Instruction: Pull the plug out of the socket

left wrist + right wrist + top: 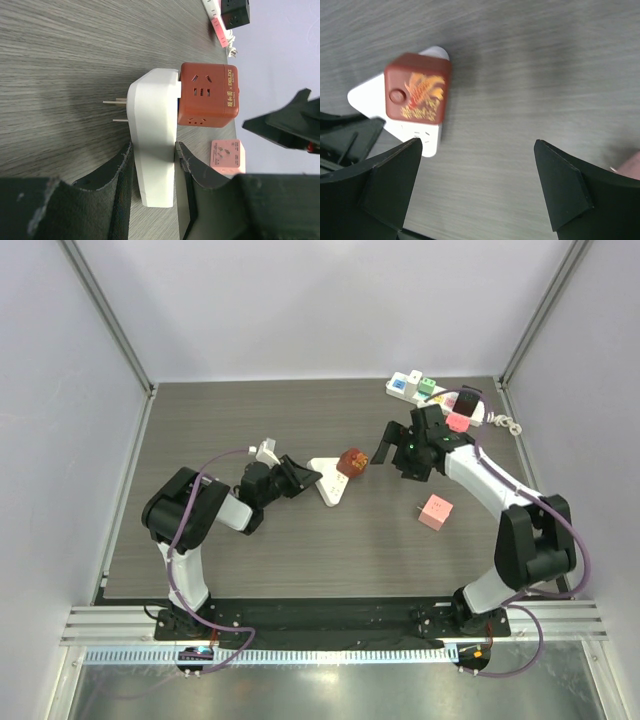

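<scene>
A white triangular socket [328, 485] is held up above the table's middle with a dark red cube plug [350, 462] plugged into its right end. My left gripper [303, 478] is shut on the socket's left end; in the left wrist view its fingers [120, 167] press both faces of the white socket [152, 130], and the red plug [207, 95] sits just beyond. My right gripper [392, 458] is open and empty, just right of the plug. In the right wrist view the plug [417, 89] is at upper left of the open gripper [477, 150].
A pink cube adapter [435, 511] lies right of centre, also in the left wrist view [226, 156]. A white power strip [415, 389] with coloured plugs and a coiled cord [506, 425] sits at the back right. Walls enclose the table.
</scene>
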Controlling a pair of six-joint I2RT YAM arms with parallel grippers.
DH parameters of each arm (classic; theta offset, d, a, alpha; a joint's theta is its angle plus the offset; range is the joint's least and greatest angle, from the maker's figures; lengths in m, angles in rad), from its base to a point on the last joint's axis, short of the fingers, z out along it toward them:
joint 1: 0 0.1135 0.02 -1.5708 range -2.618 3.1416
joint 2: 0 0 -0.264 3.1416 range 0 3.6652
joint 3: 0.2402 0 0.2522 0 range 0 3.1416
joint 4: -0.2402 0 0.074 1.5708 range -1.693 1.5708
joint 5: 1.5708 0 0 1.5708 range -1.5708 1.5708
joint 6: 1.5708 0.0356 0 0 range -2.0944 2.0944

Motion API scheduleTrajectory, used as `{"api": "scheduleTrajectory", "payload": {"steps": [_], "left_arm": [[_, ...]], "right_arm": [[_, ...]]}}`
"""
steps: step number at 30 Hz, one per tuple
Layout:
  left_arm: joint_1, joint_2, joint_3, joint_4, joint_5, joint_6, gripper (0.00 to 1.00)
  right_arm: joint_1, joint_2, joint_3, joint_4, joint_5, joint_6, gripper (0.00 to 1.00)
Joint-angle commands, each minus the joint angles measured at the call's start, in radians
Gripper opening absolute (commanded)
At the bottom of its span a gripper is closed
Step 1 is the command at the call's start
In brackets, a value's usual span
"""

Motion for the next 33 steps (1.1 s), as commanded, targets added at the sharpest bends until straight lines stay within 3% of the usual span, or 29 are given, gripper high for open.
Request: {"api": "scheduleTrajectory", "payload": {"steps": [1, 11, 23, 26, 27, 30, 33], "left_arm": [[-0.011, 0.008, -0.008, -0.005, 0.007, 0.042, 0.00], [-0.011, 0.016, -0.002, -0.005, 0.009, 0.039, 0.00], [-0.013, 0.008, -0.008, -0.007, 0.004, 0.044, 0.00], [-0.013, 0.013, -0.005, -0.007, 0.007, 0.041, 0.00], [-0.013, 0.014, -0.003, -0.007, 0.009, 0.039, 0.00], [-0.015, 0.011, 0.000, -0.007, 0.023, 0.041, 0.00], [-0.015, 0.008, 0.000, -0.007, 0.026, 0.042, 0.00]], "right_arm": [[0.061, 0.046, 0.059, 0.113, 0.054, 0.083, 1.00], [0.117, 0.135, 0.074, 0.251, 0.051, 0.157, 1.00], [0.154, 0.279, 0.092, 0.346, 0.024, 0.189, 0.86], [0.160, 0.292, 0.077, 0.365, 0.024, 0.203, 0.79], [0.160, 0.293, 0.073, 0.373, 0.022, 0.203, 0.65], [0.159, 0.302, 0.068, 0.391, 0.027, 0.189, 0.44], [0.160, 0.328, 0.082, 0.388, 0.033, 0.178, 0.48]]}}
